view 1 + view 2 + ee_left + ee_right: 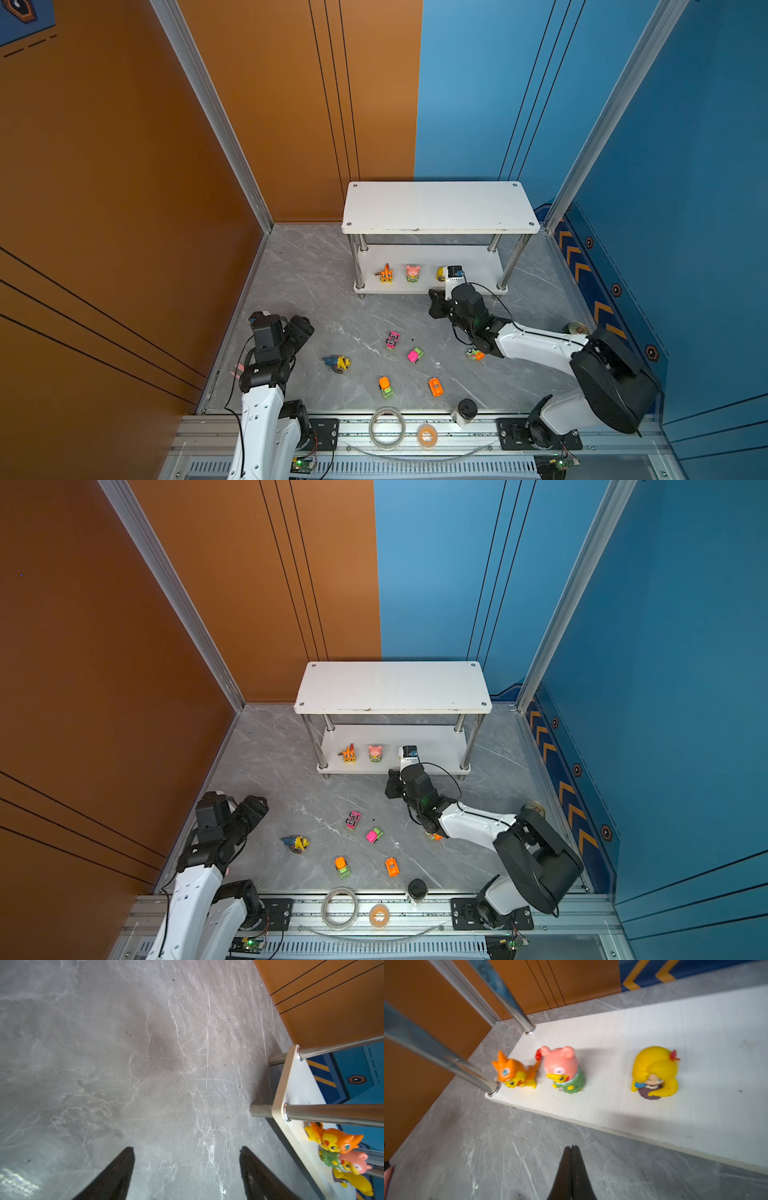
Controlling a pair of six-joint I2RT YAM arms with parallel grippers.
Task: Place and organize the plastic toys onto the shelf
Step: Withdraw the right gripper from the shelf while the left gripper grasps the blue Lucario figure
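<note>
Lying loose, the blue toy looks light, hard and slippery; pinch its sides. Left gripper jaws apart, right gripper together, empty

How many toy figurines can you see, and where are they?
4. The orange figurine, pink figurine and yellow figurine stand in a row on the lower board of the shelf. The blue-grey figurine lies on the table. The right arm could hide another.

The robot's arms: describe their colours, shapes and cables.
Both the left arm and right arm have white shells, black joints and loose black cables. The left pincer and right pincer have tapered black fingers.
</note>
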